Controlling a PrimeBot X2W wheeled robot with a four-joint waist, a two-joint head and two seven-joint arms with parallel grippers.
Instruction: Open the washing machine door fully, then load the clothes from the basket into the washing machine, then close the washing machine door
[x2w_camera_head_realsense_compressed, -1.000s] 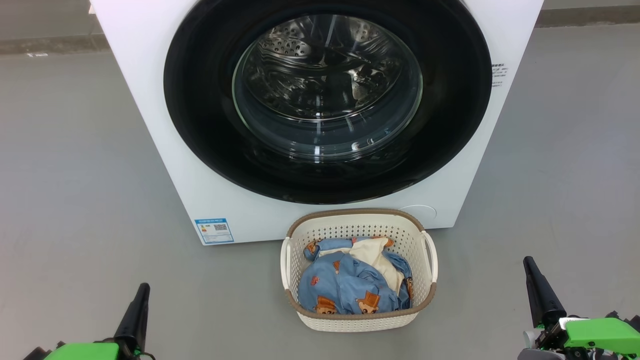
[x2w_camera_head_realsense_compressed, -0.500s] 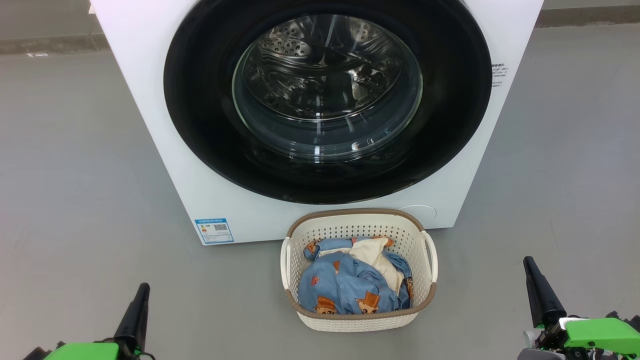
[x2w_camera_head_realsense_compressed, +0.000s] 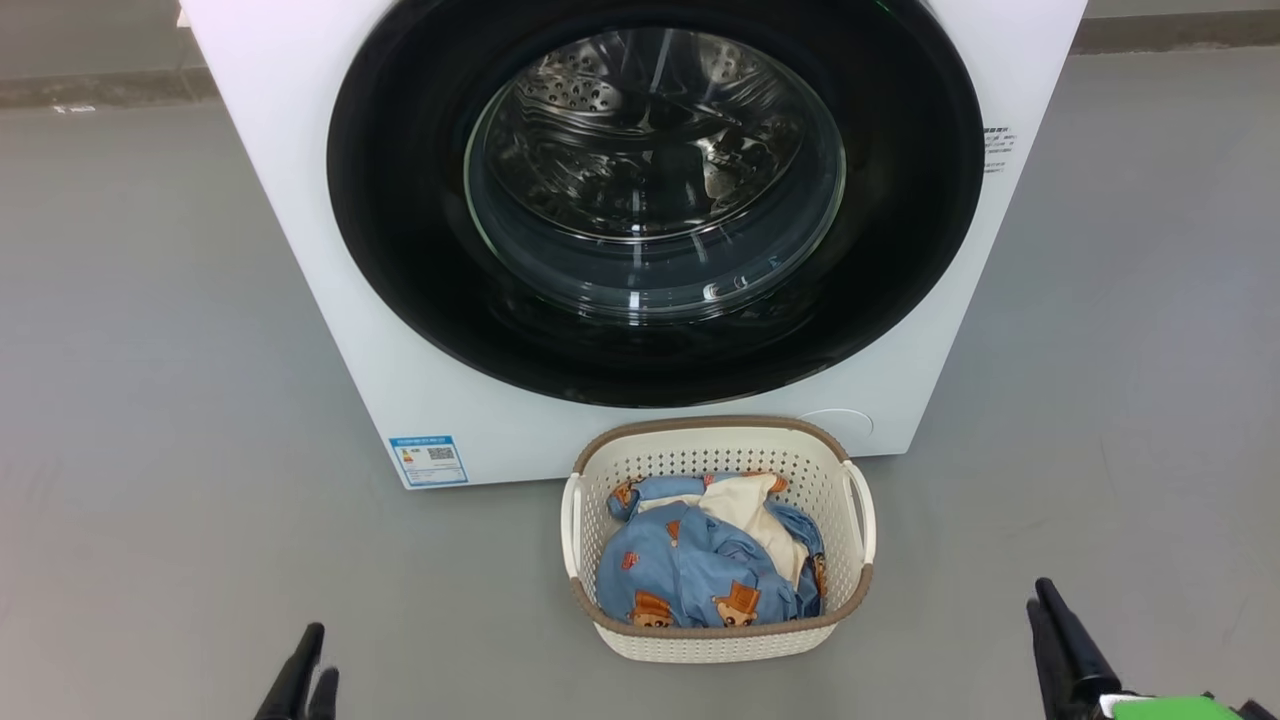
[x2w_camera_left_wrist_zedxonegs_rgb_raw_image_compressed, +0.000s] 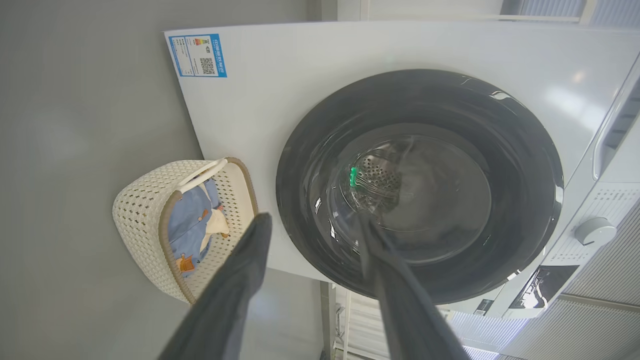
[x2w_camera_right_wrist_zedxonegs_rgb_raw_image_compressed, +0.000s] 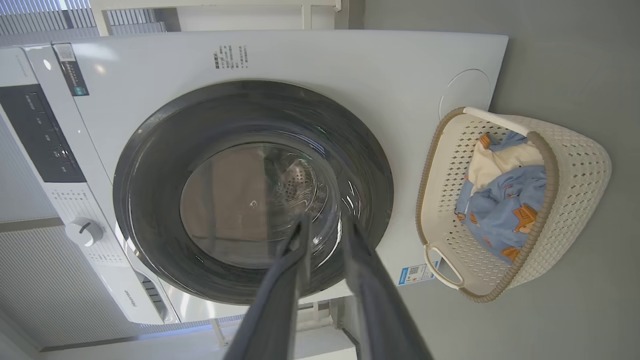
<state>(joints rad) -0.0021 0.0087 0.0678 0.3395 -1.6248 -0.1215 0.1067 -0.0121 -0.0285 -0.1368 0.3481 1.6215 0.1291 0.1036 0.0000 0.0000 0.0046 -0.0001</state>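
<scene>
I see the left jaws have sunk and spread wide; the right jaws sank too, parting slightly.

Floor: I see plain matte grey floor (x2w_camera_head_realsense_compressed: 150, 350) from 7 to 11 o'clock in the head view, and again from 1 to 5 o'clock, with faint scuffs.
Kerb: a darker, rougher strip (x2w_camera_head_realsense_compressed: 100, 88) runs along the floor's far edge at 10 o'clock and shows again at 2 o'clock.
Fleck: a small white mark (x2w_camera_head_realsense_compressed: 75, 109) lies just below the kerb at 10 o'clock.
Slats: my right wrist view has ribbed grey panelling (x2w_camera_right_wrist_zedxonegs_rgb_raw_image_compressed: 45, 285) at 8 o'clock.
Frame: white bars (x2w_camera_right_wrist_zedxonegs_rgb_raw_image_compressed: 225, 4) cross at 12 o'clock in that view.
</scene>
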